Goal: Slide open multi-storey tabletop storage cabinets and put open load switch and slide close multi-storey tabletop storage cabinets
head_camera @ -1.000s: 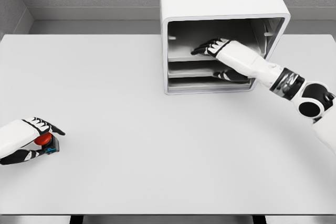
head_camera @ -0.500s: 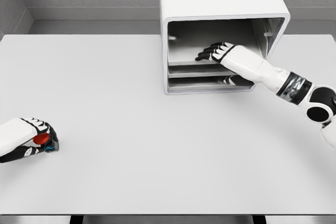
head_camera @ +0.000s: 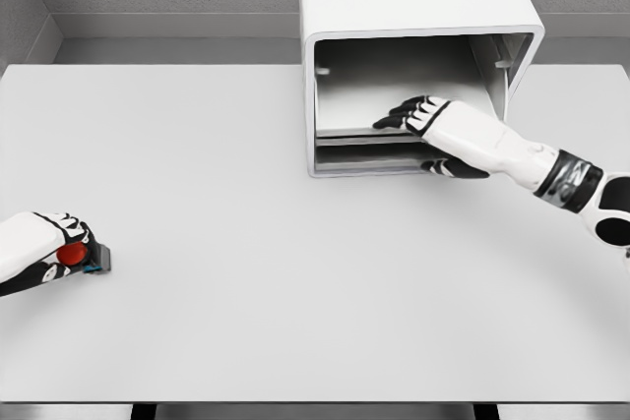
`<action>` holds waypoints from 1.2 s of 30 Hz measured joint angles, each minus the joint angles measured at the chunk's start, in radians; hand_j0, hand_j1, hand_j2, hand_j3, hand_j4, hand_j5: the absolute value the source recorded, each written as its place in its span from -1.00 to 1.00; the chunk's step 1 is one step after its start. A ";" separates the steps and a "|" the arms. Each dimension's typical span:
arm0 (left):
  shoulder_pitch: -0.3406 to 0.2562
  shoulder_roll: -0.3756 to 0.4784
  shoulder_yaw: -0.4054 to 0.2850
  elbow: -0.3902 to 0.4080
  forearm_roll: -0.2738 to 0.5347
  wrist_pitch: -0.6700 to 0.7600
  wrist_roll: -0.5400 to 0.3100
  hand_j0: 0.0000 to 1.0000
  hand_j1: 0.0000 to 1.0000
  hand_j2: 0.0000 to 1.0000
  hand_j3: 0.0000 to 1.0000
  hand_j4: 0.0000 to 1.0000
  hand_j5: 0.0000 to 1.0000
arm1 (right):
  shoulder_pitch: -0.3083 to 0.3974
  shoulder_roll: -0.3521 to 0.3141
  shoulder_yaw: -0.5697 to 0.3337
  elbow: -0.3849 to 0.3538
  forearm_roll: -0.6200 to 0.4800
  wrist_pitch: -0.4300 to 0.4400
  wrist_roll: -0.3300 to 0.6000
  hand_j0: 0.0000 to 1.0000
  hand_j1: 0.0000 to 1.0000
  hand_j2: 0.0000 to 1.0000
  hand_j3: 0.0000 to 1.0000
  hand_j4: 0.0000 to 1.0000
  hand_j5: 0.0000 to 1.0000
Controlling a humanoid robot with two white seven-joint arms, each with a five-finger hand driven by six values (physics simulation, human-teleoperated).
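While my right hand (head_camera: 418, 115) rests on the upper tray (head_camera: 394, 115) at the mouth of the cabinet (head_camera: 413, 7), fingers curled over its front edge with the thumb below, I'd pull straight toward me, level, so the tray runs on its rails without jamming. I'd keep the wrist low and not drag on the tray beneath. My left hand (head_camera: 39, 251), at the table's (head_camera: 295, 272) left edge, is clamped on the red-buttoned switch (head_camera: 77, 256), well apart from the cabinet; I'd hold it steady until the tray is out.
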 measured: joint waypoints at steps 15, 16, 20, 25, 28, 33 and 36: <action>-0.061 -0.001 0.001 0.000 0.002 0.000 0.000 -0.24 -0.24 -0.24 -0.24 -0.24 -0.24 | 0.060 -0.102 -0.004 -0.113 -0.066 0.001 -0.002 0.70 0.70 0.70 0.70 0.70 0.70; -0.066 -0.001 0.000 0.000 0.002 0.000 0.000 -0.24 -0.24 -0.24 -0.24 -0.24 -0.24 | 0.063 -0.107 -0.004 -0.119 -0.068 0.000 -0.002 0.70 0.70 0.70 0.70 0.70 0.70; -0.081 -0.002 -0.004 0.000 0.002 0.000 0.000 -0.24 -0.24 -0.24 -0.24 -0.24 -0.24 | 0.080 -0.124 -0.004 -0.136 -0.080 0.001 -0.003 0.70 0.70 0.70 0.70 0.70 0.70; -0.101 -0.005 -0.007 0.000 0.005 0.000 0.000 -0.24 -0.24 -0.24 -0.24 -0.24 -0.24 | 0.092 -0.147 -0.005 -0.165 -0.091 0.001 -0.002 0.70 0.70 0.70 0.70 0.70 0.70; -0.110 -0.006 -0.008 0.000 0.010 0.000 0.000 -0.24 -0.24 -0.24 -0.24 -0.24 -0.24 | 0.092 -0.153 -0.005 -0.173 -0.094 0.000 -0.002 0.70 0.70 0.70 0.70 0.70 0.70; -0.137 -0.008 -0.011 0.000 0.013 0.000 0.000 -0.24 -0.24 -0.24 -0.24 -0.24 -0.24 | 0.135 -0.169 -0.019 -0.196 -0.110 0.001 -0.003 0.70 0.70 0.70 0.70 0.70 0.70; -0.155 -0.011 -0.016 0.000 0.013 0.000 0.000 -0.24 -0.24 -0.24 -0.24 -0.24 -0.24 | 0.137 -0.172 -0.039 -0.213 -0.105 0.000 0.000 0.71 0.71 0.71 0.71 0.71 0.71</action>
